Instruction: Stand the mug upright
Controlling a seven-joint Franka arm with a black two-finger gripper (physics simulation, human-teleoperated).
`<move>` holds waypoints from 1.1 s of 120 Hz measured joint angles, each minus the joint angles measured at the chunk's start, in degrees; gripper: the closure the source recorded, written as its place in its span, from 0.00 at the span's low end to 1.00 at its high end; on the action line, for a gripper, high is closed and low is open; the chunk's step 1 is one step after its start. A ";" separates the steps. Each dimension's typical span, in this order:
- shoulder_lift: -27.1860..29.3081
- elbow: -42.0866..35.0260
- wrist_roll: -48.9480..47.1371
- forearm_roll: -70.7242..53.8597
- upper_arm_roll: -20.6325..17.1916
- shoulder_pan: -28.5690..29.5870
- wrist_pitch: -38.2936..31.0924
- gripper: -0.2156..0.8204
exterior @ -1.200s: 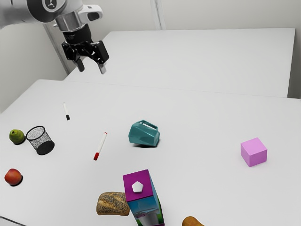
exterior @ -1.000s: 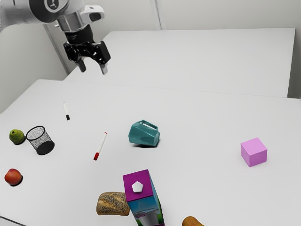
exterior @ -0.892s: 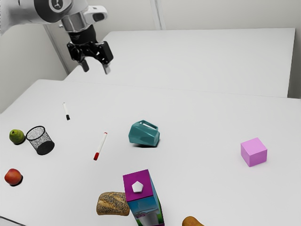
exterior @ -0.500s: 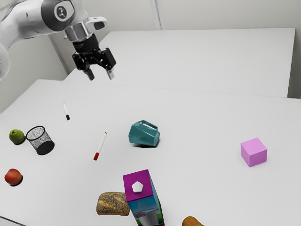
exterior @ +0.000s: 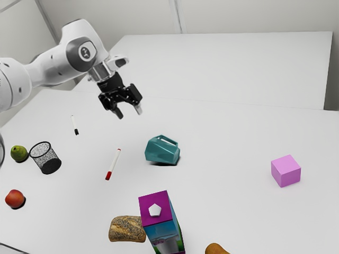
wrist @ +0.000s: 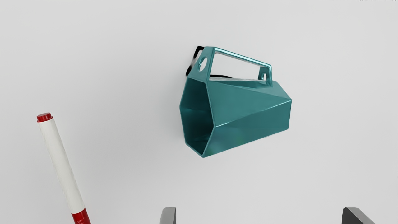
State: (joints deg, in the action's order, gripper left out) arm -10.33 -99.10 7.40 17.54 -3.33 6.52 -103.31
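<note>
Teal and faceted, the mug (wrist: 248, 109) is lying on its side on the tabletop (exterior: 228, 132), its mouth facing the red-and-white marker (wrist: 62, 168). I am holding my hand (exterior: 129, 114) open above the tabletop, fingers well apart, near the mug. Toward the exterior view's left, a mesh cup (exterior: 46, 159) is sitting just beside a green pear (exterior: 19, 153). A loaf (exterior: 126, 229) is resting against a purple-topped carton (exterior: 161, 219), while a pink cube (exterior: 286, 171) is sitting toward the exterior view's right.

White table (exterior: 228, 127): mug (exterior: 161, 152) on side, 2 markers (exterior: 114, 163), cube (exterior: 285, 171), maybe pear (exterior: 216, 249).
</note>
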 joint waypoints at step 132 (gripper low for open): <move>-8.52 -15.19 22.61 36.20 0.87 0.60 -17.87 0.24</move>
State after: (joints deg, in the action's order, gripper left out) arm -18.85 -114.29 30.01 53.73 -2.46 7.12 -121.19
